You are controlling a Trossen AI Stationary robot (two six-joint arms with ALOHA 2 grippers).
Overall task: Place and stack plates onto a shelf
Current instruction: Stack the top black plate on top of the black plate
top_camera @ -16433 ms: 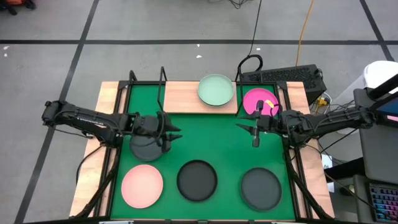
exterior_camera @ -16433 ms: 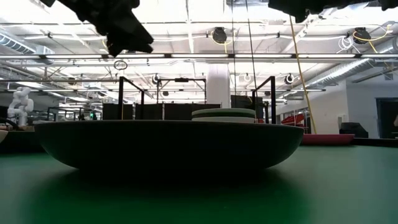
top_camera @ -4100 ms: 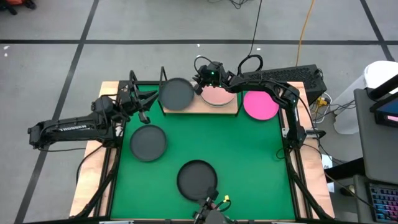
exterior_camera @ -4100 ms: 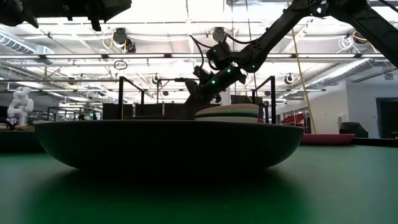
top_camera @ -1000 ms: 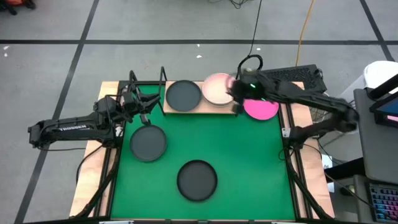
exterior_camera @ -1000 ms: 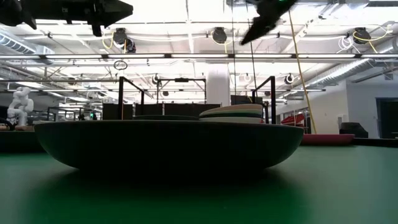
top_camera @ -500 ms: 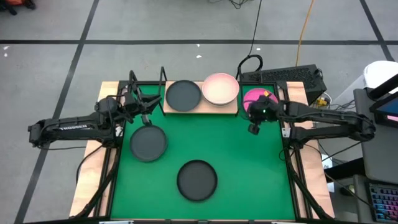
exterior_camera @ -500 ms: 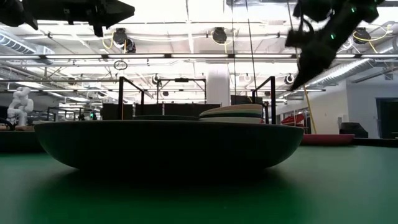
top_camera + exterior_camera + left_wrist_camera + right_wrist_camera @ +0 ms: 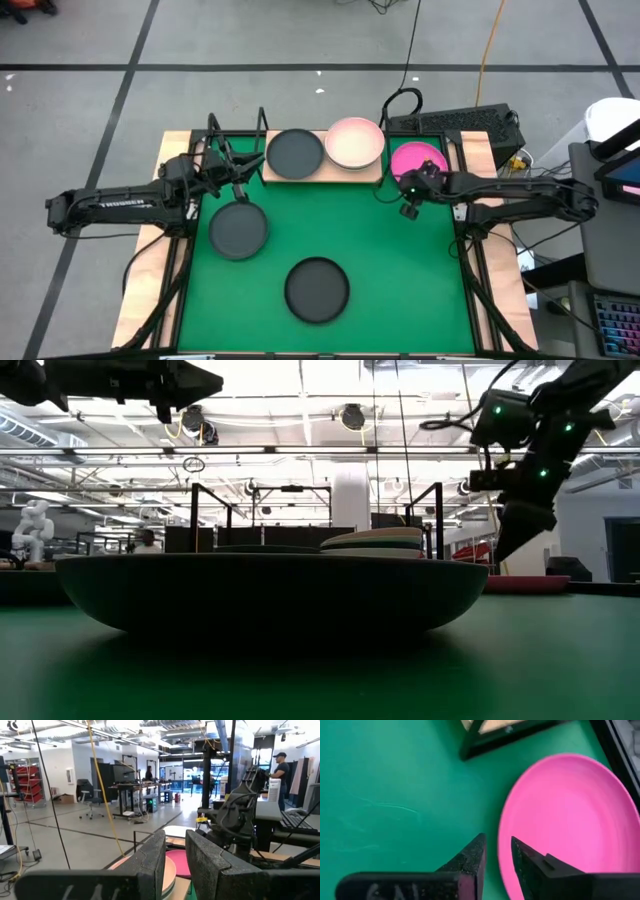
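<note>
The left arm reaches in from the left, its gripper at the far-left, fingers a narrow gap apart. The right arm stretches in from the right, its gripper pointing down, fingers nearly closed.

Two arms, dark grey to black, slender jointed links. Left arm: white lettering printed along its long link, left of frame. Right arm: small green indicator lights near the wrist, thin black cable looped alongside. Gripper fingers: black, wedge-shaped, rough grainy surface.
</note>
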